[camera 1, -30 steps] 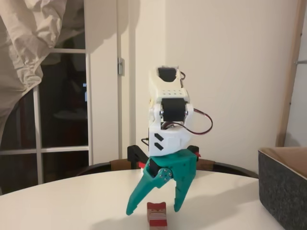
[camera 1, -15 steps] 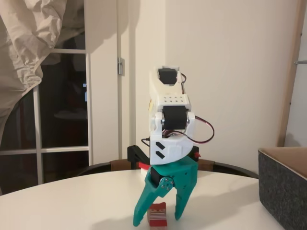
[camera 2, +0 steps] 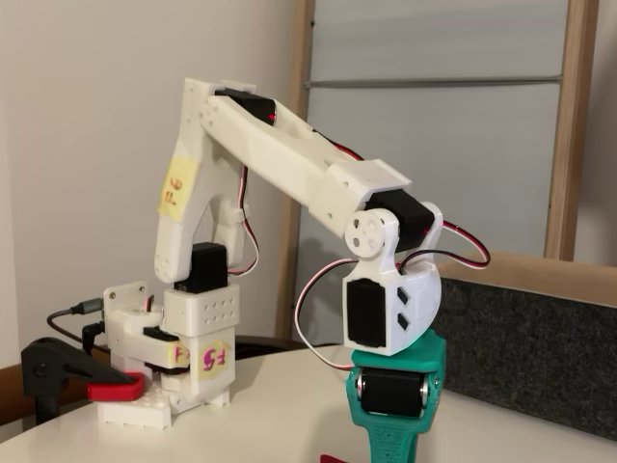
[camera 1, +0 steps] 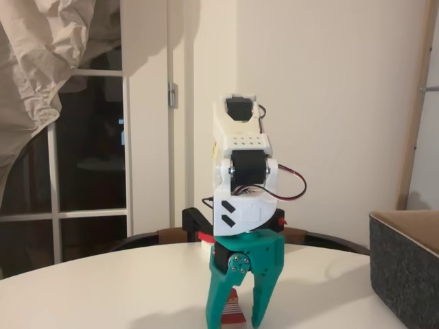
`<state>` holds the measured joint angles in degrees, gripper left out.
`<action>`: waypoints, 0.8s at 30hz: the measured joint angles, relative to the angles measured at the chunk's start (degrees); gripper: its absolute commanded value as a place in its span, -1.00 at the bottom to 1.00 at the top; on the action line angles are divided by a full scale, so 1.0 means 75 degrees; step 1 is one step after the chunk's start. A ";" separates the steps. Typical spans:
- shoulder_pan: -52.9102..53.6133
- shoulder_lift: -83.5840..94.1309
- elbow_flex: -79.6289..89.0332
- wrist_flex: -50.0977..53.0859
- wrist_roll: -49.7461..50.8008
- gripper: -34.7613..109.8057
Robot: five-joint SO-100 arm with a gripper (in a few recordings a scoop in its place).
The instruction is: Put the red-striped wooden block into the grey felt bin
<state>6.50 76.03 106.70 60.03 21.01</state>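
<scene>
Teal hand [camera 1: 235, 321], red-striped block [camera 1: 233, 312]

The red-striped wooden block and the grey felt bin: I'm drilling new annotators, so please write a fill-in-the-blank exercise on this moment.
1. The gripper has fingers coloured ____.
2. The red-striped wooden block sits ____ the two fingers, on the table.
3. In a fixed view the grey felt bin stands at the picture's ____ edge.
4. The bin's dark grey outside contrasts with its ____ lining.

Missing words: teal; between; right; tan-brown
</scene>
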 measured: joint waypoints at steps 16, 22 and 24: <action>0.1207 -0.0023 0.0000 -0.0059 0.1605 -0.22; 0.1383 -0.0023 0.0023 -0.0059 0.1746 -0.29; 0.1383 -0.0023 0.0035 -0.0059 0.1676 -0.30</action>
<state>16.88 75.85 106.96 59.59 33.57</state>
